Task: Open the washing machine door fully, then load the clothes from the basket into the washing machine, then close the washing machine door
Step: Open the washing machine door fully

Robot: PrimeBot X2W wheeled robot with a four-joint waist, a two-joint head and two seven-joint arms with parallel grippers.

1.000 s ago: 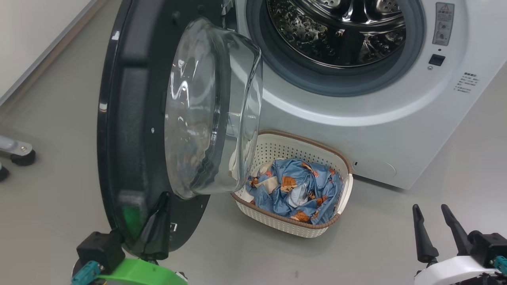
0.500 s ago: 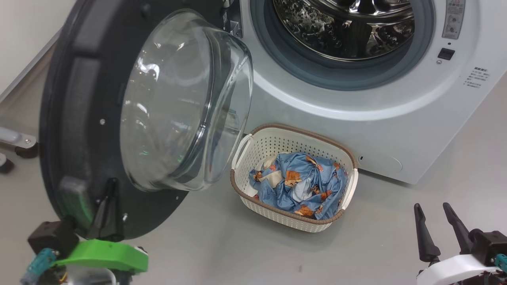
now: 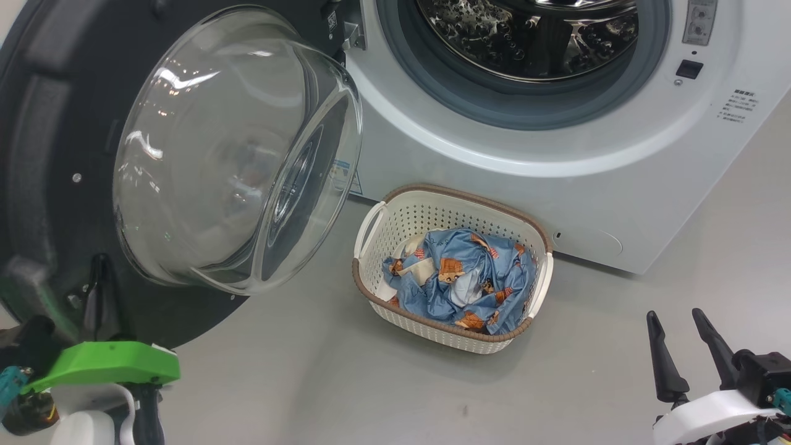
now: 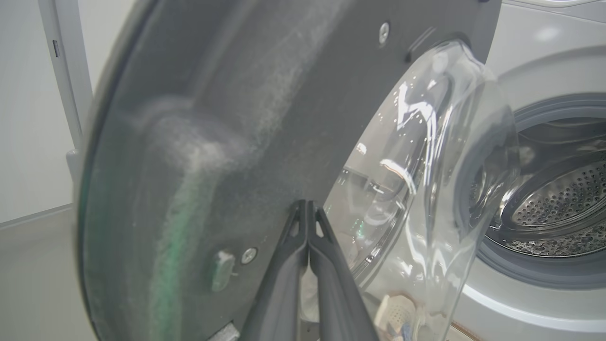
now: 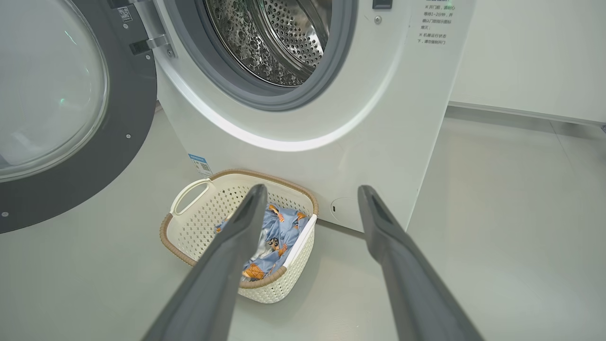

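Large round glossy black washing machine door stands open at the left of the big white front-loading washing machine, inner face toward the head camera. Its bulging clear glass bowl sticks out toward the basket. Perforated steel drum and grey rubber gasket are exposed, with no fabric visible inside.

The small cream-white perforated plastic basket with a brown woven-look rim sits on the grey floor, just in front of the washer's lower front and below the door opening. The light blue clothes with orange-brown cartoon figures and cream parts lie bunched in the basket. Blue label sticker is low on the washer front, behind the basket.

Left gripper has its fingers pressed together and holds nothing. Its tips are at the door's dark inner face, just beside the glass bowl rim; contact cannot be told. Right gripper is at lower right with fingers spread apart, empty, above bare floor, well apart from the basket.
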